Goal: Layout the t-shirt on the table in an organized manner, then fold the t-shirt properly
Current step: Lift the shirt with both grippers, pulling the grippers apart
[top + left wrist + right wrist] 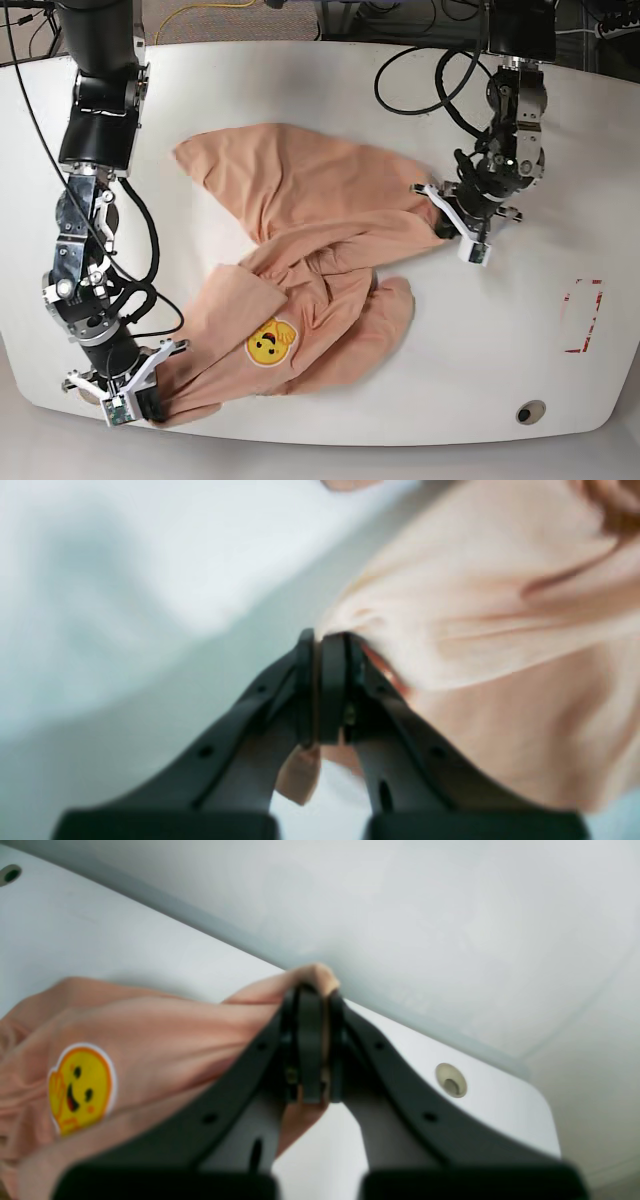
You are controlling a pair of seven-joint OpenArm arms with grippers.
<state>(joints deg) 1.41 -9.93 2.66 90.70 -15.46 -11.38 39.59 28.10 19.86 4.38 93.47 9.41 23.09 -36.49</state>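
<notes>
crumpled and twisted across middle of table (330, 90): t-shirt (300, 260), smiley print (268, 345) facing up near lower left. left gripper (327, 645) clamped tight on a pinched fold at shirt's right-hand tip in base view, cloth fanning away beyond the fingers. right gripper (312, 990) clamped on shirt's edge by near table border, print just beside it. red dashed mark (583, 315) well apart.
</notes>
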